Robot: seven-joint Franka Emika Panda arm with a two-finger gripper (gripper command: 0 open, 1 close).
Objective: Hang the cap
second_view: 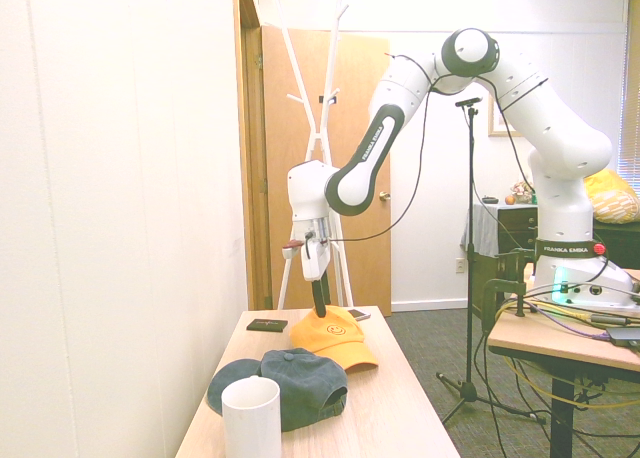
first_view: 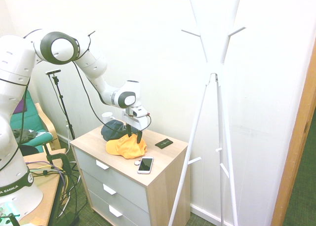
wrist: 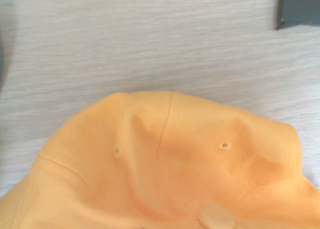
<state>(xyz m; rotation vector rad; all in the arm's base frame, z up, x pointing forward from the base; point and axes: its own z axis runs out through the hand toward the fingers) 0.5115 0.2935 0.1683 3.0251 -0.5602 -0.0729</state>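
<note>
Room: pale wall (first_view: 158,63), wooden door frame (first_view: 298,112) at far right; wood-topped chest of drawers (first_view: 165,159), grey drawer fronts. Items listed left to right, first exterior view.

1. Chair (first_view: 35,121), green, behind the arm.

2. Mug (first_view: 107,116), white, at the far left of the chest top.

3. Navy cap (first_view: 112,131), dark fabric, just beside the yellow one.

4. Yellow-orange cap (first_view: 126,147), one, soft fabric, smiling-face motif on the front in the second exterior view. Lies on the chest top, crown up, brim to the left. Judged light, hardly fragile and not slippery; crown limp and apt to crumple or fold under pressure, brim likely stiffer. Best hold: a pinch of crown cloth near the top button (wrist: 217,216), leaving the underside free to go over a peg. A shallow pinch might let it slip or twist.

5. Gripper (first_view: 134,137), one, pointing down at the cap's crown; fingers apart, nothing gripped.

6. Phone (first_view: 145,165), white-edged, dark screen, near the front edge.

7. Dark flat item (first_view: 164,143), behind the phone; kind not certain.

8. Coat stand (first_view: 194,132), white, with short pegs; the likely hanging place.
</note>
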